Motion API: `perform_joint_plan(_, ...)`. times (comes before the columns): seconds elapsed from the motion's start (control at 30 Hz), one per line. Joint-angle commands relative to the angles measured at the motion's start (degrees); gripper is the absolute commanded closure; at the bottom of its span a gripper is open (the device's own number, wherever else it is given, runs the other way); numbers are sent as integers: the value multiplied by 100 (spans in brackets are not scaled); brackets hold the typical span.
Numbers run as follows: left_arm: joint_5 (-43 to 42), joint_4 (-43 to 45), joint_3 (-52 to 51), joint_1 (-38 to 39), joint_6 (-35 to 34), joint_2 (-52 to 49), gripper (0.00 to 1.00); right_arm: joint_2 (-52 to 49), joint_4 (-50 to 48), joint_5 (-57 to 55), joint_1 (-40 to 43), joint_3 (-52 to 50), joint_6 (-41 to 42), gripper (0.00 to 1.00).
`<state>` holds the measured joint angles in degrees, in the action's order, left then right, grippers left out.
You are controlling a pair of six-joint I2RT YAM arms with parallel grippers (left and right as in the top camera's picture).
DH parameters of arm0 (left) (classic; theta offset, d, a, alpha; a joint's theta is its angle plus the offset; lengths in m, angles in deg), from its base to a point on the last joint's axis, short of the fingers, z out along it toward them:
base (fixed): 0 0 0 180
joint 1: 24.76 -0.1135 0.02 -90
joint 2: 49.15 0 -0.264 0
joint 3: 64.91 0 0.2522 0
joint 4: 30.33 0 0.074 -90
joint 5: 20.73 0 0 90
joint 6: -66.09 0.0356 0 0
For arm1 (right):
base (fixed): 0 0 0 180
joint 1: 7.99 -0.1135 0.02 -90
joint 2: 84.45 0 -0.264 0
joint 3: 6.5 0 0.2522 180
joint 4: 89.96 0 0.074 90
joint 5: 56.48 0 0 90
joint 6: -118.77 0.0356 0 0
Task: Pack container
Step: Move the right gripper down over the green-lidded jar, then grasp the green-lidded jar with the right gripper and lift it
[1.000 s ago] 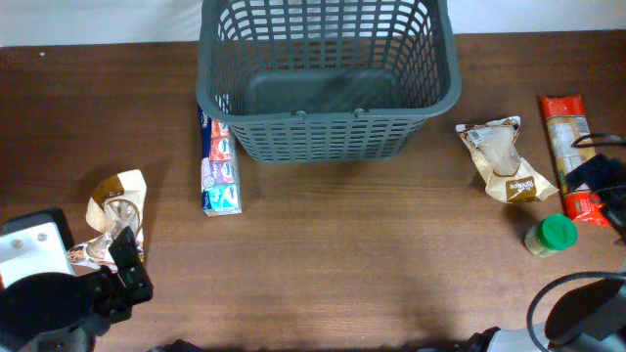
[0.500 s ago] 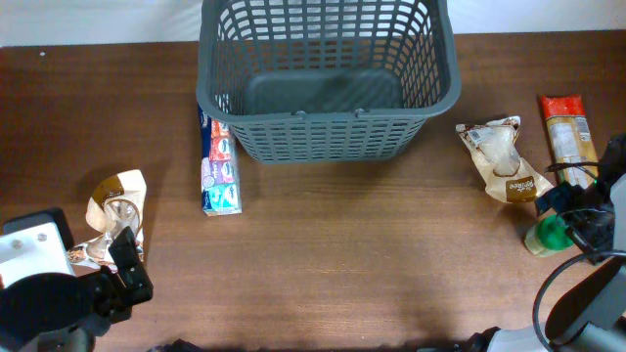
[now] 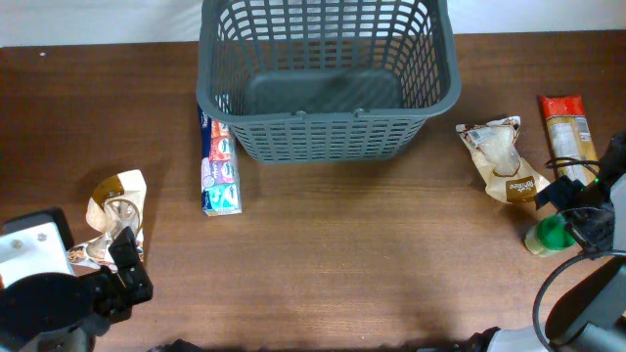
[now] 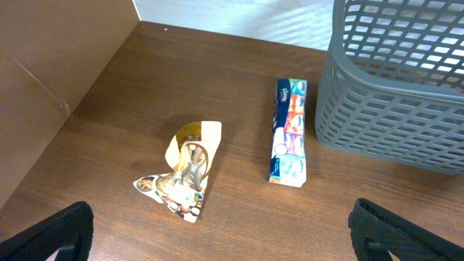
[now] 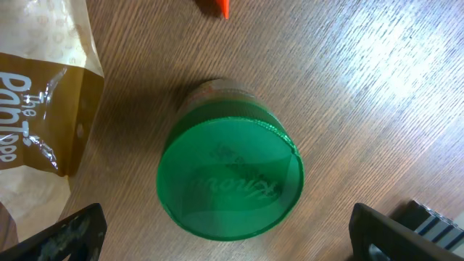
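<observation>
The dark grey basket (image 3: 333, 116) stands empty at the back middle of the table; its corner shows in the left wrist view (image 4: 391, 94). A green-lidded jar (image 3: 551, 235) stands upright at the right. My right gripper (image 5: 232, 239) is open just above it, one finger on each side of the lid (image 5: 230, 177), not touching it. In the overhead view the right gripper (image 3: 572, 207) is over the jar. My left gripper (image 3: 125, 269) is open and empty at the front left, near a brown snack pouch (image 3: 115, 210).
A long blue and red packet (image 3: 219, 166) lies against the basket's left front corner, also in the left wrist view (image 4: 290, 130). A brown bag (image 3: 504, 158) and a red pasta packet (image 3: 565, 137) lie at the right. The brown pouch shows in the left wrist view (image 4: 187, 170).
My right gripper has moved from over the red packet to above the green jar, then held nearly still. The left arm has not moved.
</observation>
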<state>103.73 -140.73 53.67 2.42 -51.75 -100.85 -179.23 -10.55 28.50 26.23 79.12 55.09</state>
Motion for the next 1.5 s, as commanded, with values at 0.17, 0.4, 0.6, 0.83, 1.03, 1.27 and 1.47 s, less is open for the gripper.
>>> perform_joint_plan(0.17, -129, -4, -22, -35, 72, -28, 0, 50, -166, -17, 50, -282, -111, 1)
perform_joint_plan(0.4, -127, -4, -22, -35, 72, -28, 0, 48, -332, 81, 262, -446, -216, 1)
perform_joint_plan(0.6, -129, -4, -22, -35, 72, -28, 0, -22, -466, 468, 518, -446, -516, 1)
perform_joint_plan(0.83, -127, -4, -22, -35, 72, -28, 0, -501, -483, 658, 551, -446, -640, 1)
perform_joint_plan(1.03, -129, -2, -22, -35, 72, -28, 0, -730, -549, 656, 551, -446, -640, 1)
perform_joint_plan(1.27, -125, -2, -22, -35, 72, -28, 0, -754, -662, 656, 551, -446, -662, 1)
perform_joint_plan(1.47, -127, -2, -22, -35, 72, -28, 0, -793, -785, 656, 551, -446, -708, 1)
